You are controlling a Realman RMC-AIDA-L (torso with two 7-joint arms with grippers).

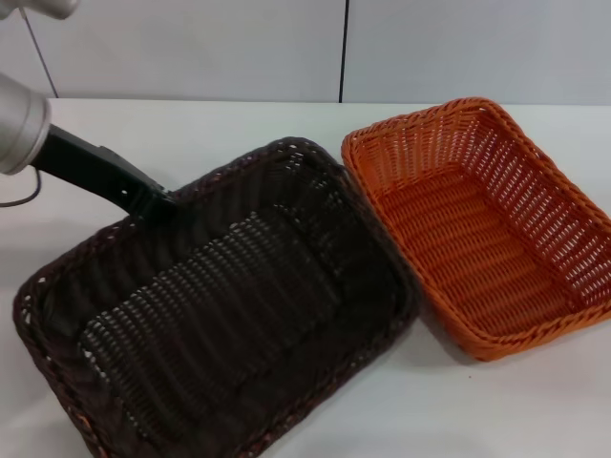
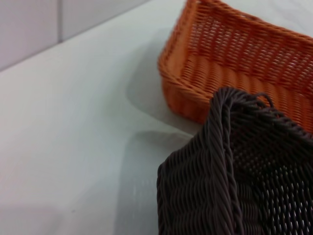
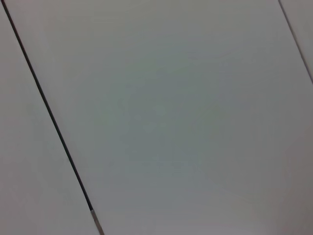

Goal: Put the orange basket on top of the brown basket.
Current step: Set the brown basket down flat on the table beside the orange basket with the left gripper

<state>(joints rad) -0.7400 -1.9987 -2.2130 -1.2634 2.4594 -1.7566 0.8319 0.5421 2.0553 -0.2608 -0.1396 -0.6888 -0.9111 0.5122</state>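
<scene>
Orange basket (image 1: 487,224) sits beside brown basket (image 1: 220,305) at frame right, unstacked; our left tool (image 1: 153,202) pinches the brown rim.

- left arm (image 1: 21,119): silver-grey rounded metal housing, smooth, matte sheen
- second silver-grey rounded segment at the head view's top-left corner
- black, angular, flat-sided forward section (image 1: 95,170) tapers from the housing
- thin grey cable (image 1: 21,196) loops below the housing
- markings, screws: can't make out
</scene>
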